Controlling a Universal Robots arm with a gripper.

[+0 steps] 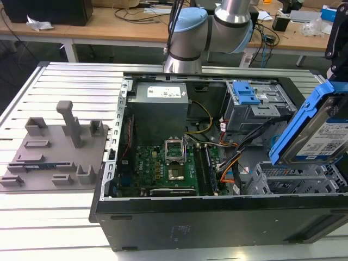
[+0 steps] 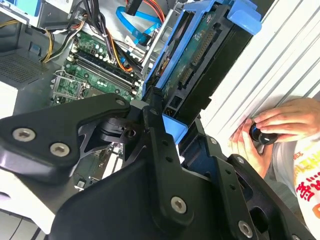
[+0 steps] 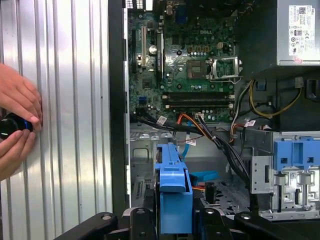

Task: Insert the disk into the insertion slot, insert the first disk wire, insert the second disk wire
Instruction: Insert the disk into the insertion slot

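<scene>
My gripper clamps the disk, tilted at three o'clock in the exterior view, above the slot at four o'clock. Disk not yet inserted, neither wire attached.

Power supply label (white) cannot be read.

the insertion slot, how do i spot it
Find the open black computer case. At its near corner on the exterior view's right sits a low grey perforated metal cage, below the blue-framed silver disk. The taller grey cage behind it has a blue latch; this one has none.
</scene>
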